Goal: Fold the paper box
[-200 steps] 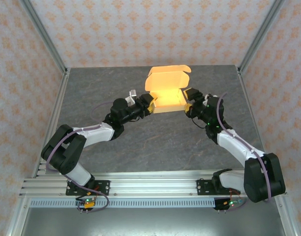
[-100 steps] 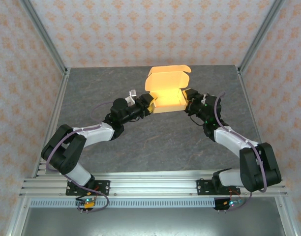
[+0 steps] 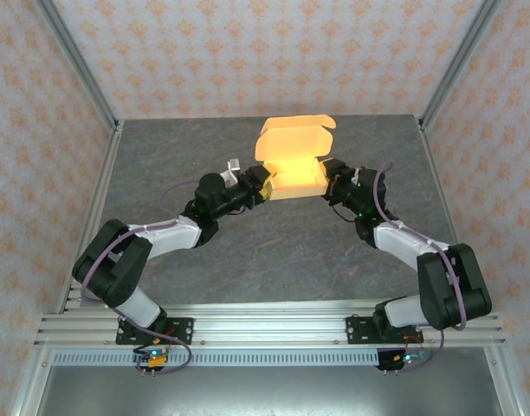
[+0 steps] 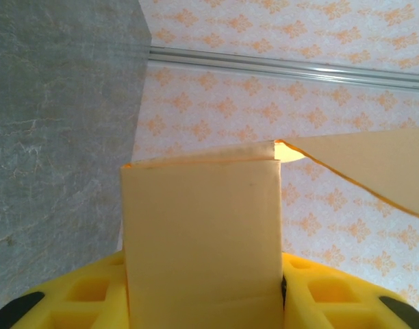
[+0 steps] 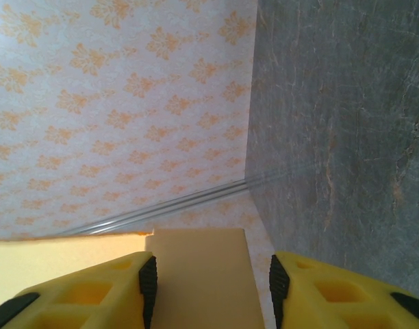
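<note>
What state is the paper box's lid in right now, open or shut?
Open: on the paper box, the lid stands upright at the back, leaving the inside exposed.

No writing, label, brand or number is legible anywhere in the enclosure. The paper box (image 3: 293, 165) is plain, unprinted tan card, and the wallpaper (image 3: 248, 52) behind it bears only a repeating orange ornament, not lettering.
</note>
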Tool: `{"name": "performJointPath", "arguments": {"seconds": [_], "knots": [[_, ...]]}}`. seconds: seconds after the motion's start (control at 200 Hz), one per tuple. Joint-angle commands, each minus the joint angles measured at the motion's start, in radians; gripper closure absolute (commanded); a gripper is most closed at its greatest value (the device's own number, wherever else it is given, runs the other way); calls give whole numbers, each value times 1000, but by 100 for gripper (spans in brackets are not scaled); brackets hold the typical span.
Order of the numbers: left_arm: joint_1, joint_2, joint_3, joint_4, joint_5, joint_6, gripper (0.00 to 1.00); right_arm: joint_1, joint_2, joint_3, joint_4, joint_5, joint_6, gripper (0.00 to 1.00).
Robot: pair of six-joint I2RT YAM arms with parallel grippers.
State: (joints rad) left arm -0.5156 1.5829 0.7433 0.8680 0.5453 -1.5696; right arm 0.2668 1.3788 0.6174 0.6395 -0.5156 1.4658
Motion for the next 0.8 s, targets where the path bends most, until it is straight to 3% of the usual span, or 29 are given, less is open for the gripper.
{"name": "performJointPath", "arguments": {"seconds": [0.0,0.245,0.35,0.796], "knots": [[-4,-14,6,45,13,16,74,21,10,8,32,-17,-8,49],[-4,-9,8,46,12,14,74,26,7,14,41,-14,0,49],[-4,-8,7,49,13,12,74,26,3,12,45,-9,10,41],[-5,-14,8,37,12,16,74,25,-103,5,-36,65,-62,31]]}}
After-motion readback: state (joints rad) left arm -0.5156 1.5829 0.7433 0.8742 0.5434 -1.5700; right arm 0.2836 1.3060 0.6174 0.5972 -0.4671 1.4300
